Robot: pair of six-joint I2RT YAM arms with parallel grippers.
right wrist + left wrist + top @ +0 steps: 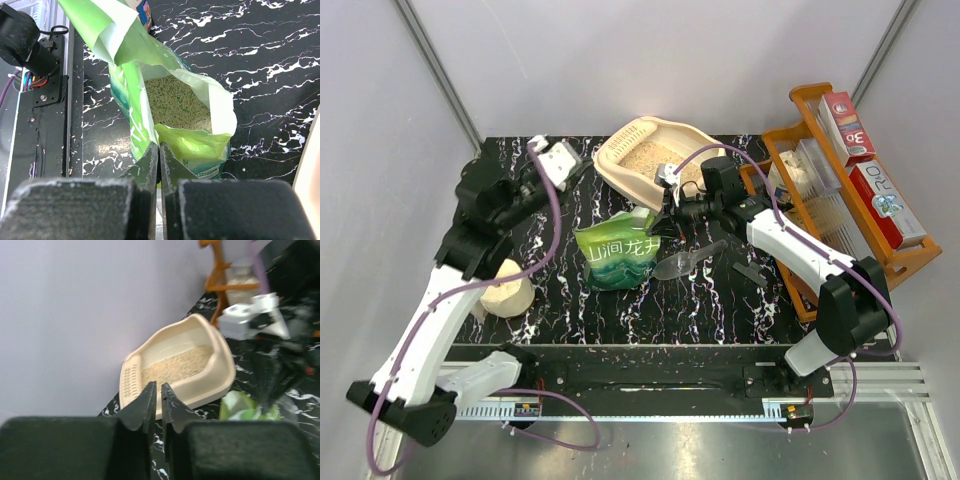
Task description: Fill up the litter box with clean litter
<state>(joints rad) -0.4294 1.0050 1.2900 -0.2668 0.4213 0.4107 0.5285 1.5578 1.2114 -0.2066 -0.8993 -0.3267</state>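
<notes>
The cream litter box (692, 134) stands at the back of the table with a layer of tan clean litter (645, 158) in it. The left wrist view shows the box (220, 367), its litter (177, 365) and the slotted sieve corner. My left gripper (558, 165) hovers left of the box, jaws a narrow gap apart with nothing between its fingertips (157, 386). In front of the box stands the green bag (617, 252). My right gripper (665, 213) is shut on the bag's rim (159, 145). The bag (195, 145) is open, with pale pellets (177, 107) inside.
An orange wooden rack (807, 104) with boxes stands along the right edge. A clear plastic scoop (685, 262) lies just right of the bag. A cream tape roll (505, 290) sits at the front left, near my left arm.
</notes>
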